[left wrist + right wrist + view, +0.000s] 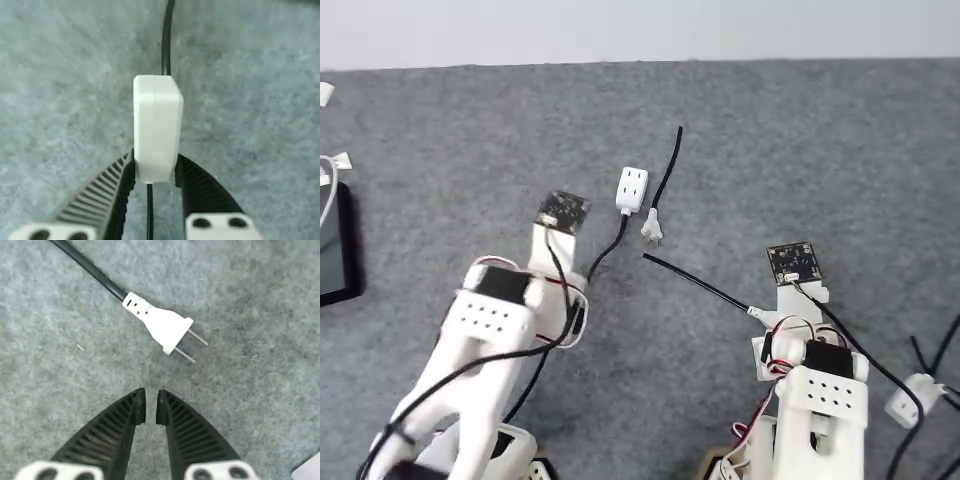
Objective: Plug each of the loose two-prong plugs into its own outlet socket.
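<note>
From above, the outlet socket (632, 190) lies on the grey table (820, 140) just beyond the left arm (495, 315), with its black cable trailing back under that arm. A loose plug (652, 229) lies just beside the socket with its prongs outside the slots, so this pair is not yet joined. A second plug (754, 312) lies right in front of the right arm (815, 385), its cable running off toward the middle of the table. Another white block (910, 396) (a second socket, as I take it) sits well apart near the right edge.

In the left wrist view, the left pincer (154, 167) is closed on a white block partway along the outlet socket's cable. A finger presses against each flank and the cable passes between them. I judge that this hold is meant to move the block along with its cable.

In the right wrist view, the right pincer (150, 407) is narrow, its tips almost meeting, and it holds nothing. The second plug lies flat just ahead of the tips, not touching them, with its prongs slanting back toward the pincer and its cable leading away. The jaws would have to widen before they could take the plug's body, but the right arm is standing still.
</note>
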Controlling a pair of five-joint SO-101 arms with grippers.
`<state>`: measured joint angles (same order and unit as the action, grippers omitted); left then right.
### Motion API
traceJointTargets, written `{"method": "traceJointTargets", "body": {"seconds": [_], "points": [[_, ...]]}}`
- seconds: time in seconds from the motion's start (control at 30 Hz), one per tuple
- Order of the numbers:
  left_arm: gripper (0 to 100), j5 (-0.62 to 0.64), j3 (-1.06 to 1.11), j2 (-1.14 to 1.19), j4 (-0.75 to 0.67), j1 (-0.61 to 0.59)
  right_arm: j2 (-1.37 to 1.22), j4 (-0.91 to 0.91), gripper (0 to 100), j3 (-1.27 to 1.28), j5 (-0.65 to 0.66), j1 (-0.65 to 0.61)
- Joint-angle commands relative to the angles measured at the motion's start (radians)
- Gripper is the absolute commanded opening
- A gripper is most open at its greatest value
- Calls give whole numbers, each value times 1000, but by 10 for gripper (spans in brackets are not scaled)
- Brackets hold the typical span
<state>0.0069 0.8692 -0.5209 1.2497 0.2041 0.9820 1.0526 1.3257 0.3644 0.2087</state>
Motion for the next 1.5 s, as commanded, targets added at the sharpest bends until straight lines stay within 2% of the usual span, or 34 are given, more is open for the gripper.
{"method": "traceJointTargets", "body": {"seconds": [0.0, 0.1, 0.17, 0.33, 0.43, 0.57, 0.77, 0.87, 0.97, 1.07, 1.3, 1.47], "points": [[13, -9, -5, 170, -123, 32, 1, -15, 43, -8, 11, -8], [16, 35, -12, 284, -238, 29, 1, -15, 43, -8, 11, -7], [28, 104, -39, 327, -258, 9, 1, -15, 43, -8, 11, -5], [226, 132, -48, 279, -256, -75, 1, -15, 43, -8, 11, -5], [268, 123, 1, 189, -258, -83, 1, -15, 43, -8, 11, -5], [230, 84, 64, 25, -250, -86, 1, -15, 43, -8, 11, -7], [87, 17, 81, -245, -115, -72, 1, -15, 43, -8, 11, -7], [36, -8, 84, -292, -63, -41, 1, -15, 43, -8, 11, -8], [19, -28, 81, -242, -61, -28, 1, -15, 42, -8, 11, -8], [32, -46, 77, -140, -121, -35, 1, -15, 42, -8, 11, -8], [239, -44, 70, 112, -305, -100, 1, -15, 42, -8, 11, -5], [250, -84, 31, 181, -330, -150, -1, -15, 43, -8, 11, -5]]}}
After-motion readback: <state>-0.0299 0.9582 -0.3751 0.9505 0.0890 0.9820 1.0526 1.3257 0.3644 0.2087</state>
